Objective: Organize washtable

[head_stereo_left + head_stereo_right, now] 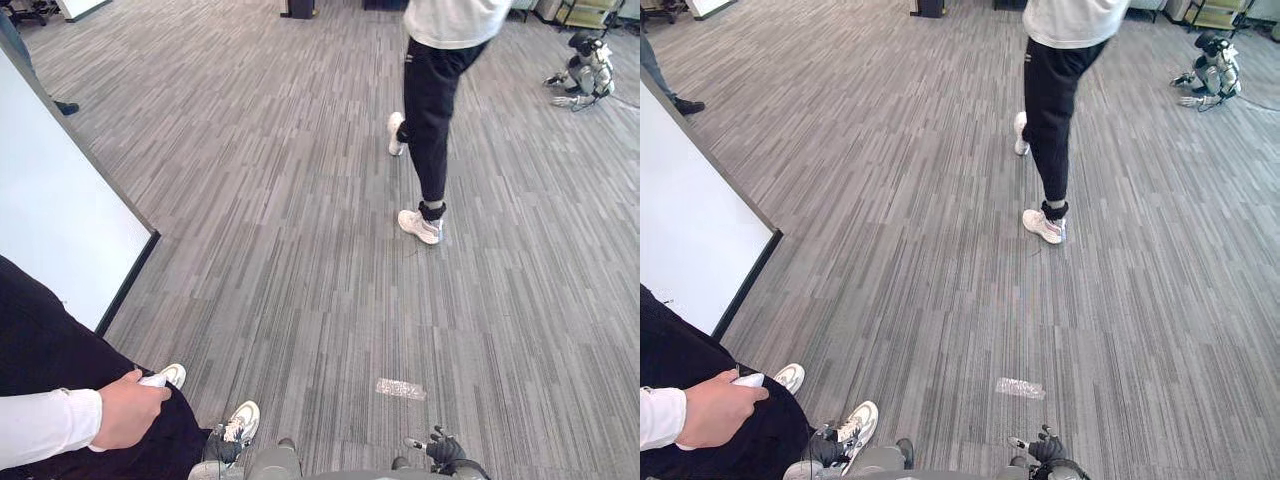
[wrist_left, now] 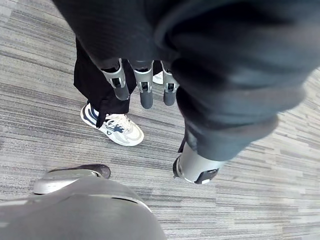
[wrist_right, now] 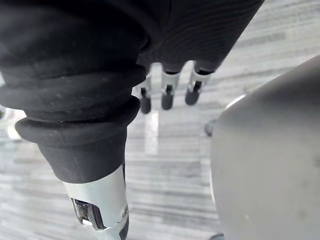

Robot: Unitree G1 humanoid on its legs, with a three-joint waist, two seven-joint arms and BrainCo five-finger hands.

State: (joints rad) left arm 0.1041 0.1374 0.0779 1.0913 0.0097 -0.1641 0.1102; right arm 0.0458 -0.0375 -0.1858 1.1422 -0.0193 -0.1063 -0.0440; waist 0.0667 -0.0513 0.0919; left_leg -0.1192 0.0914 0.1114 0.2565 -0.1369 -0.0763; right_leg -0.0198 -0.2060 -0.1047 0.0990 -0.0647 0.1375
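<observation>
Left hand [image 2: 145,92], right hand [image 3: 167,95] hang relaxed; person [image 1: 430,110] ahead.

both hands free over grey striped carpet

the left hand [image 2: 145,90] hangs with its fingers straight and relaxed, dark tips pointing down at the carpet [image 2: 40,115], with a person's white and dark shoe [image 2: 117,129] on the floor just past them. the right hand [image 3: 167,97] hangs the same way, fingers straight and side by side above the carpet; from the head it shows at the near edge of the floor, close to a pale strip of tape [image 1: 401,389].
</observation>
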